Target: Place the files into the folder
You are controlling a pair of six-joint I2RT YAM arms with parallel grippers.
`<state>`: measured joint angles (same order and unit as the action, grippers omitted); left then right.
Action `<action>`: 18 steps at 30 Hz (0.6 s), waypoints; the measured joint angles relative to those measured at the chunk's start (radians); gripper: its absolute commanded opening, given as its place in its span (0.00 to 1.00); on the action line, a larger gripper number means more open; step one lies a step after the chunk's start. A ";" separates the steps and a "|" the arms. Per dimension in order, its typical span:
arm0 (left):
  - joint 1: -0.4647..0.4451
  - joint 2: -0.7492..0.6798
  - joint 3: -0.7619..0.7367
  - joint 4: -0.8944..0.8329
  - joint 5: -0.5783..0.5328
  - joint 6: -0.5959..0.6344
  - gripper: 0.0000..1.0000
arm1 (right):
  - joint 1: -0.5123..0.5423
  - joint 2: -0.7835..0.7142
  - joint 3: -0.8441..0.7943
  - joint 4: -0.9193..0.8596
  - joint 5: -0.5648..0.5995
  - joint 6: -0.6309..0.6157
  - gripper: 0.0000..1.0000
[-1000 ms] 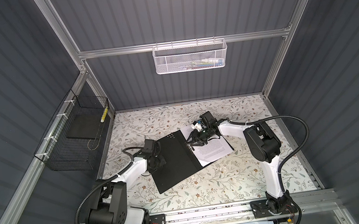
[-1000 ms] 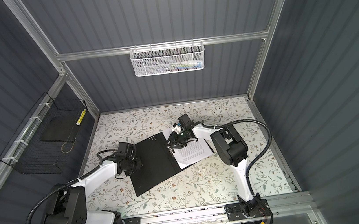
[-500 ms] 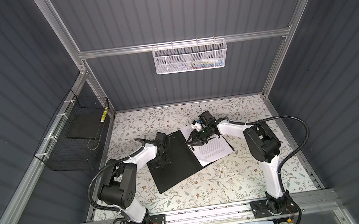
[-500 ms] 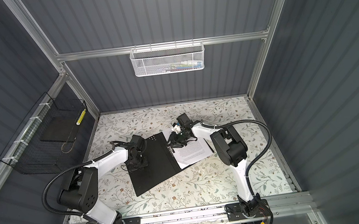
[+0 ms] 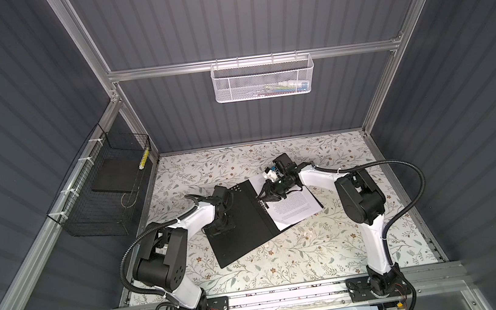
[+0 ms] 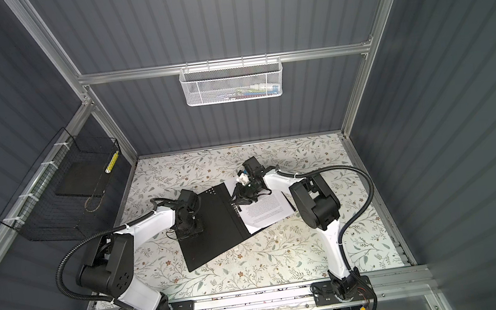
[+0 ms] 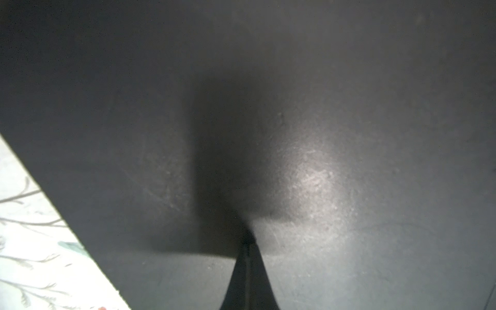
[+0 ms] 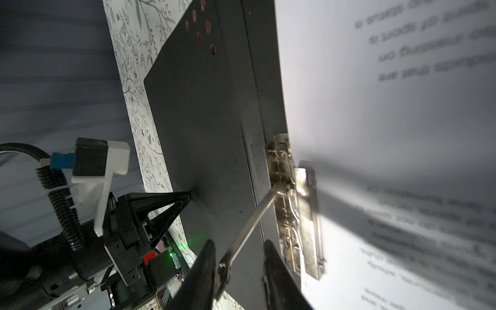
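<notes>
The left gripper (image 7: pixel 247 239), fingers pressed together, bears tip-down on the black left cover of the folder (image 5: pixel 242 226), which lies open flat on the table (image 5: pixel 314 250). At the spine, the clip lever (image 8: pixel 249 222) slants up from the spine clip (image 8: pixel 284 188) into the right gripper (image 8: pixel 239 244), whose jaws are spread and straddle its free end, not yet pinching it. Further right, the files (image 5: pixel 293 204) lie on the folder's right half with their edge at the clip, so the right arm looks the nearer one to work the lever.
</notes>
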<state>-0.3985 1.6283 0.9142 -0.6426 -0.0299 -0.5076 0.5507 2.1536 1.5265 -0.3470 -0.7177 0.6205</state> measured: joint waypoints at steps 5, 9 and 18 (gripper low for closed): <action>0.000 -0.002 -0.003 0.004 0.000 0.000 0.00 | 0.003 0.006 0.013 -0.009 0.000 0.000 0.32; 0.000 -0.003 -0.013 0.015 0.002 0.000 0.00 | 0.008 0.024 0.037 -0.011 0.001 -0.001 0.27; 0.000 -0.011 -0.034 0.035 0.003 0.000 0.00 | 0.012 0.032 0.042 -0.054 0.015 -0.008 0.12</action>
<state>-0.3985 1.6176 0.8803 -0.6075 -0.0265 -0.5076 0.5629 2.1853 1.5681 -0.4011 -0.7025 0.6121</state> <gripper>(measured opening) 0.044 0.147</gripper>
